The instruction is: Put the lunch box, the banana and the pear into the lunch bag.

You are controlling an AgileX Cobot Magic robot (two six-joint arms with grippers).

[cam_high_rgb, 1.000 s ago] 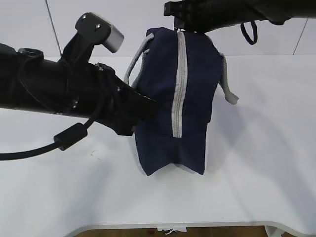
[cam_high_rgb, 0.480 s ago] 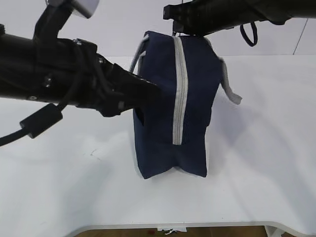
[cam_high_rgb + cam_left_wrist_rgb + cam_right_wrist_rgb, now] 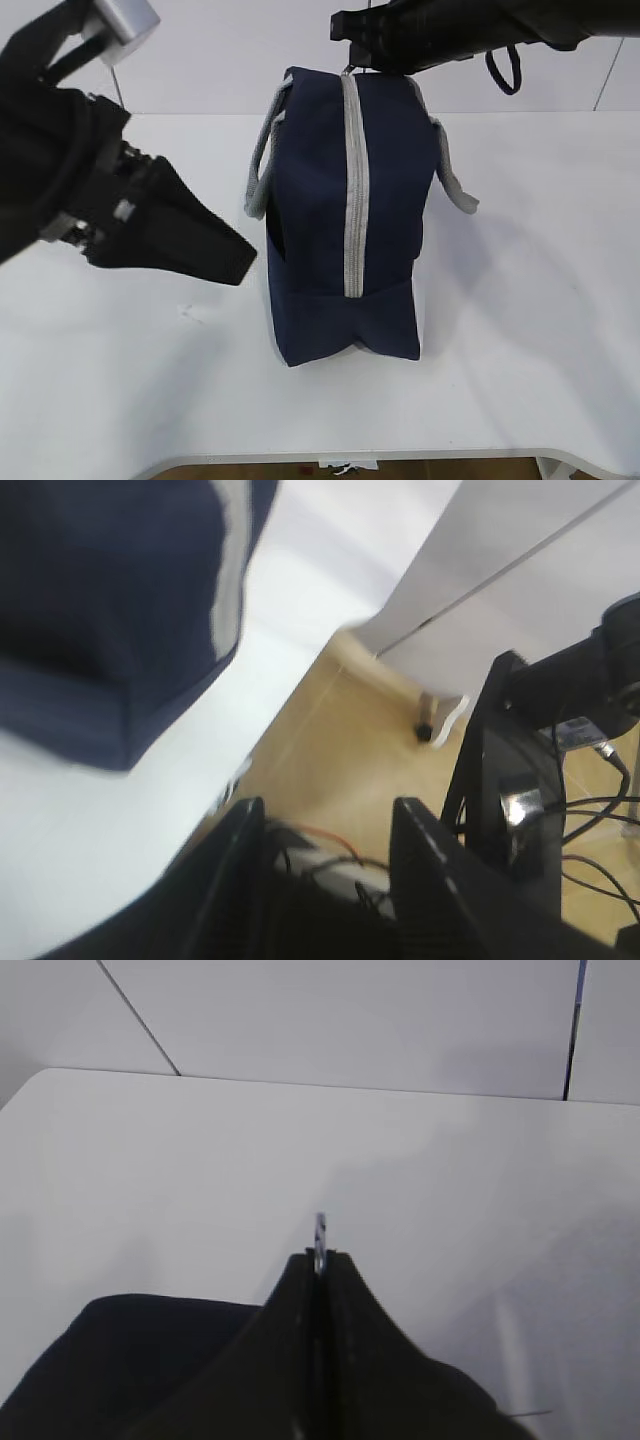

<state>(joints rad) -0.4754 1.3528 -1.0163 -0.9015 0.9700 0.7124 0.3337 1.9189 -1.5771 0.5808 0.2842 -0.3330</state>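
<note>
Two tools: right tool [image 3: 319, 1256] pinched on ring pull [image 3: 320, 1230] atop zipped bag [image 3: 345, 215]; left tool [image 3: 325, 840] parted, empty, beside bag on surface [image 3: 520, 300].

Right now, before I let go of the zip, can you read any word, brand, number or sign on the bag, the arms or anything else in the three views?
No readable text in any view.
Lunch bag: plain navy fabric and grey zipper, no label or logo showing.
Left tool and right tool: plain black, no markings visible.
Equipment on the floor in the left wrist view: blurred, nothing legible.
</note>
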